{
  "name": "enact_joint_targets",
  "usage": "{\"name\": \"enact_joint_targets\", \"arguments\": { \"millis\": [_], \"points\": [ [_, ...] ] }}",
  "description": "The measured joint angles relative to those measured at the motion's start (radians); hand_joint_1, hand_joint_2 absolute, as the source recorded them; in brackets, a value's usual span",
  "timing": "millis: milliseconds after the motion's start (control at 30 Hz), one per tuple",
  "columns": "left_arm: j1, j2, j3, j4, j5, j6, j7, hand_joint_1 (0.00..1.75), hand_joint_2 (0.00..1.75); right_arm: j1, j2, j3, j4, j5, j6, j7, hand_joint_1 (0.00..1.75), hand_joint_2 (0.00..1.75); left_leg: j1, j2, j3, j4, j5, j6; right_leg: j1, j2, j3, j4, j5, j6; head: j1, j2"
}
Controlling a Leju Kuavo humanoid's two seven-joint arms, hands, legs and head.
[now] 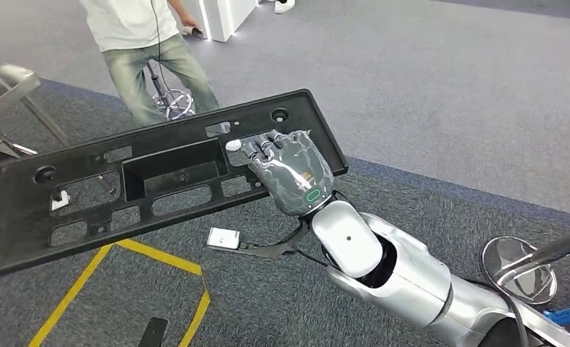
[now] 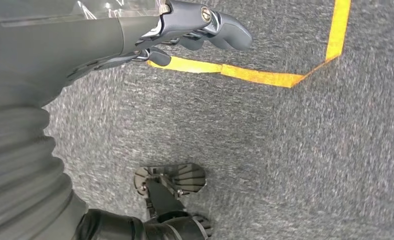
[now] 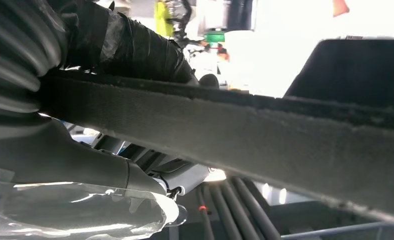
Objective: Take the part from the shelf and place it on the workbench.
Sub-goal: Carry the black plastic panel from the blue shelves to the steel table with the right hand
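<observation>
The part (image 1: 159, 177) is a long flat black plastic panel with several cutouts and holes, held in the air above the carpet and tilted. My right hand (image 1: 289, 172) grips its right end, fingers lying over the top face. In the right wrist view the panel's edge (image 3: 265, 132) runs across close up, with the right hand (image 3: 60, 150) clamped on it from both sides. My left hand (image 2: 185, 30) hangs above the carpet with its fingers loosely curled and nothing in them.
A person (image 1: 148, 50) in jeans stands ahead at the upper left, beside a stool base (image 1: 172, 101). Yellow tape (image 1: 148, 260) marks the grey carpet below the panel. A small white box (image 1: 224, 238) is attached to my right wrist. Round metal stool bases (image 1: 517, 267) stand at the right.
</observation>
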Motion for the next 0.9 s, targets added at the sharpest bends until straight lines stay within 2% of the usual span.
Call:
{"name": "enact_joint_targets", "arguments": {
  "millis": [33, 67, 100, 133, 167, 233, 267, 300, 333, 367, 400, 467, 500, 533, 767, 800, 833, 900],
  "points": [
    [0.0, 0.0, 0.0, 0.0, 0.0, 0.0, 0.0, 0.0, 1.75, 0.0, 0.001, 0.0, 0.0, 0.0, -0.001, 0.0, 1.75, 1.75, 0.002, -0.011, -0.009, 0.007, -0.002, -0.007, 0.001, 0.009, 0.001, -0.004, -0.008, -0.006, 0.002, 0.0],
    [0.001, 0.0, 0.0, 0.0, 0.0, 0.001, 0.001, 0.0, 1.75, 0.001, 0.001, 0.0, 0.0, 0.0, -0.001, 0.0, 1.75, 1.75, 0.005, -0.02, -0.015, 0.009, -0.001, -0.011, 0.003, -0.001, 0.001, -0.003, -0.008, -0.016, 0.003, 0.0],
    [0.003, 0.0, 0.0, 0.0, 0.0, 0.002, 0.0, 0.0, 1.75, 0.001, 0.002, 0.0, 0.0, 0.001, -0.002, -0.001, 1.75, 1.75, 0.006, -0.017, -0.018, 0.01, -0.001, -0.014, 0.004, -0.012, 0.002, -0.004, -0.008, -0.023, 0.003, 0.0],
    [0.006, 0.0, 0.0, 0.0, 0.001, 0.002, 0.0, 0.0, 1.75, 0.001, 0.002, 0.0, 0.0, 0.001, -0.002, -0.001, 1.75, 1.75, 0.005, -0.003, -0.023, 0.018, -0.004, -0.018, 0.004, -0.022, 0.005, -0.005, -0.008, -0.03, 0.001, 0.0],
    [0.007, 0.0, 0.0, 0.0, 0.001, 0.002, 0.0, 0.0, 1.75, 0.0, 0.003, 0.0, 0.0, 0.001, -0.002, -0.001, 1.75, 1.75, 0.004, 0.024, -0.037, 0.047, -0.017, -0.021, 0.005, -0.034, 0.009, -0.006, -0.009, -0.036, -0.002, 0.0],
    [0.005, -0.001, 0.0, 0.0, 0.001, 0.002, 0.0, 0.0, 1.75, -0.001, 0.004, 0.0, 0.0, 0.001, -0.002, -0.001, 1.75, 1.75, 0.003, 0.081, -0.096, 0.161, -0.068, -0.026, 0.011, -0.059, 0.014, -0.007, -0.013, -0.046, -0.008, 0.0],
    [0.004, -0.001, 0.0, 0.0, 0.001, 0.002, -0.001, 0.0, 1.75, -0.001, 0.004, 0.0, 0.0, 0.001, -0.002, -0.001, 1.75, 1.75, 0.004, 0.095, -0.134, 0.23, -0.094, -0.027, 0.016, -0.073, 0.016, -0.007, -0.016, -0.049, -0.01, 0.0],
    [0.003, -0.001, 0.0, 0.0, 0.001, 0.002, -0.001, 0.0, 1.75, 0.0, 0.004, 0.0, 0.0, 0.001, -0.003, -0.001, 1.75, 1.75, 0.005, 0.1, -0.162, 0.277, -0.106, -0.026, 0.02, -0.086, 0.017, -0.007, -0.018, -0.052, -0.009, 0.0],
    [0.004, -0.001, 0.0, 0.0, 0.001, 0.002, -0.001, 0.0, 1.75, 0.0, 0.004, 0.0, 0.0, 0.001, -0.003, -0.001, 1.75, 1.75, 0.004, 0.101, -0.174, 0.291, -0.101, -0.023, 0.023, -0.098, 0.019, -0.007, -0.021, -0.053, -0.01, 0.0],
    [0.005, -0.001, 0.0, 0.0, 0.001, 0.002, -0.001, 0.0, 1.75, 0.001, 0.004, 0.0, 0.0, 0.001, -0.003, -0.001, 1.75, 1.75, 0.003, 0.103, -0.164, 0.265, -0.077, -0.019, 0.025, -0.11, 0.021, -0.007, -0.024, -0.053, -0.009, 0.0],
    [0.006, -0.001, 0.0, 0.0, 0.001, 0.002, -0.001, 0.0, 1.75, 0.0, 0.004, 0.0, 0.0, 0.001, -0.003, -0.001, 1.75, 1.75, 0.0, 0.109, -0.134, 0.205, -0.042, -0.013, 0.027, -0.122, 0.025, -0.007, -0.027, -0.053, -0.009, 0.0],
    [0.004, -0.001, 0.0, 0.0, 0.001, 0.002, -0.002, 0.0, 1.75, -0.001, 0.004, 0.0, 0.0, 0.001, -0.003, -0.001, 1.75, 1.75, -0.015, 0.152, -0.063, 0.069, 0.005, 0.001, 0.03, -0.142, 0.035, -0.011, -0.034, -0.05, -0.009, 0.0],
    [0.003, -0.001, 0.0, 0.0, 0.001, 0.002, -0.002, 0.0, 1.75, -0.002, 0.004, 0.0, 0.0, 0.002, -0.003, -0.001, 1.75, 1.75, -0.024, 0.168, -0.041, 0.028, 0.014, 0.007, 0.031, -0.151, 0.039, -0.014, -0.036, -0.047, -0.009, 0.0],
    [0.001, -0.001, 0.0, 0.0, 0.001, 0.002, -0.002, 0.0, 1.75, -0.002, 0.004, 0.0, 0.0, 0.001, -0.003, -0.001, 1.75, 1.75, -0.031, 0.178, -0.033, 0.01, 0.011, 0.011, 0.032, -0.158, 0.041, -0.018, -0.037, -0.044, -0.009, 0.0],
    [0.0, -0.001, 0.0, 0.0, 0.001, 0.003, -0.003, 0.0, 1.75, -0.002, 0.004, 0.0, 0.0, 0.001, -0.003, -0.001, 1.75, 1.75, -0.035, 0.166, -0.034, 0.006, 0.012, 0.015, 0.032, -0.17, 0.045, -0.024, -0.037, -0.038, -0.008, 0.0],
    [0.002, 0.0, 0.0, 0.0, 0.001, 0.003, -0.003, 0.0, 1.75, -0.002, 0.004, 0.0, 0.0, 0.001, -0.003, -0.001, 1.75, 1.75, -0.031, 0.154, -0.025, -0.005, 0.014, 0.019, 0.031, -0.158, 0.046, -0.017, -0.045, -0.034, -0.007, 0.0],
    [0.002, 0.0, 0.0, 0.0, 0.001, 0.002, -0.003, 0.0, 1.75, -0.001, 0.004, 0.0, 0.0, 0.001, -0.003, -0.001, 1.75, 1.75, -0.028, 0.135, -0.014, -0.014, 0.016, 0.027, 0.03, -0.134, 0.02, 0.04, -0.073, -0.029, -0.004, 0.0],
    [0.002, 0.0, -0.001, 0.0, 0.001, 0.002, -0.003, 0.0, 1.75, 0.001, 0.004, 0.0, 0.0, 0.001, -0.004, -0.001, 1.75, 1.75, -0.02, 0.089, 0.006, -0.032, 0.018, 0.041, 0.028, -0.083, -0.055, 0.183, -0.13, -0.021, 0.001, 0.0]
  ]
}}
